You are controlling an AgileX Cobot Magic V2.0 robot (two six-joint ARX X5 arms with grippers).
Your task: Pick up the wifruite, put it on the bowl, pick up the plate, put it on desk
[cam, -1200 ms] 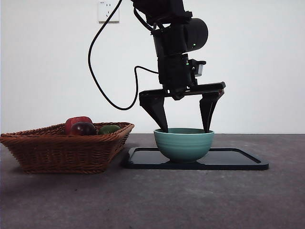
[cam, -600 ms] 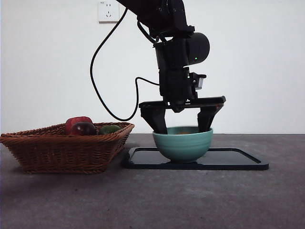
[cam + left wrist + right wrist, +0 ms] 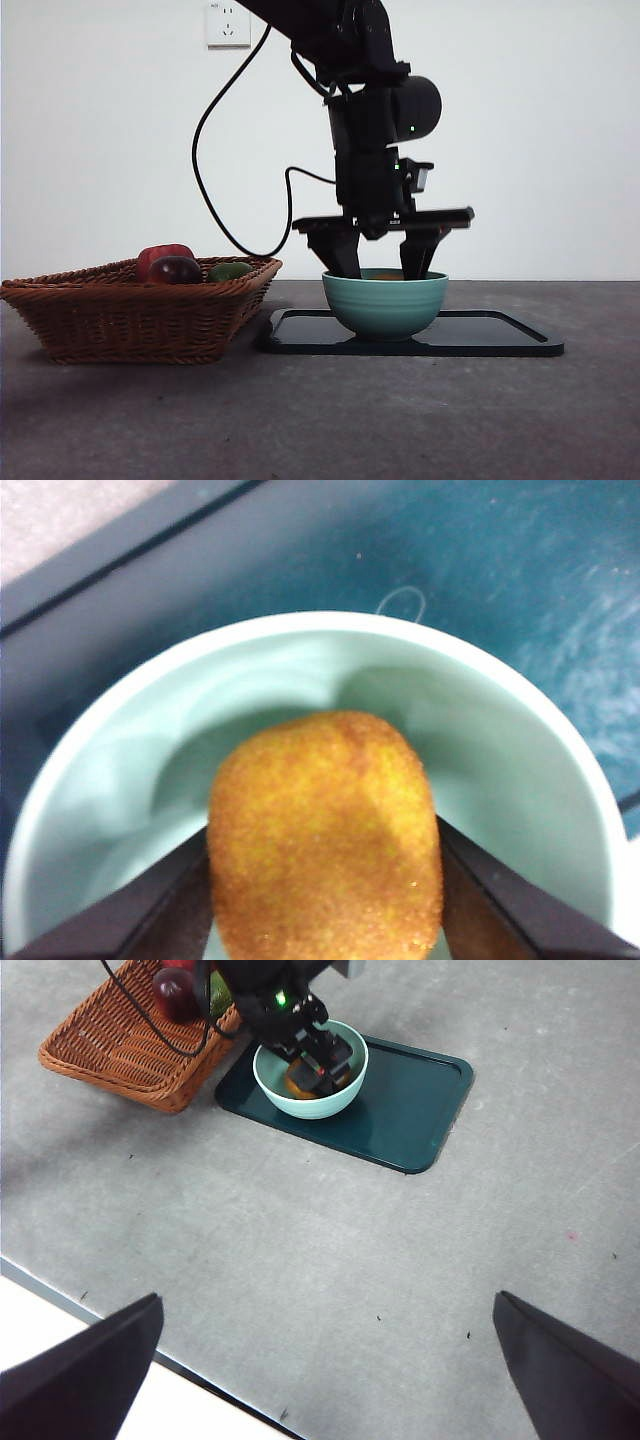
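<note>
Gripping the small rounded orange wifruite (image 3: pixel 325 835), the left gripper (image 3: pixel 385 268) sits inside the deep mint-teal bowl (image 3: pixel 385 304), ready to lift the fruit out. Right gripper (image 3: pixel 325 1360) waits spread apart, well away from the bowl.

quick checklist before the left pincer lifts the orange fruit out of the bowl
1. Fruit inside the bowl rim: ok.
2. Left pincer jaws against both sides of the fruit: ok.
3. Fruit resting on the bowl's bottom: cannot tell.
4. Bowl upright on the dark tray: ok.
5. Right pincer open, high, clear of the bowl: ok.
6. Basket apart from the bowl: ok.
</note>
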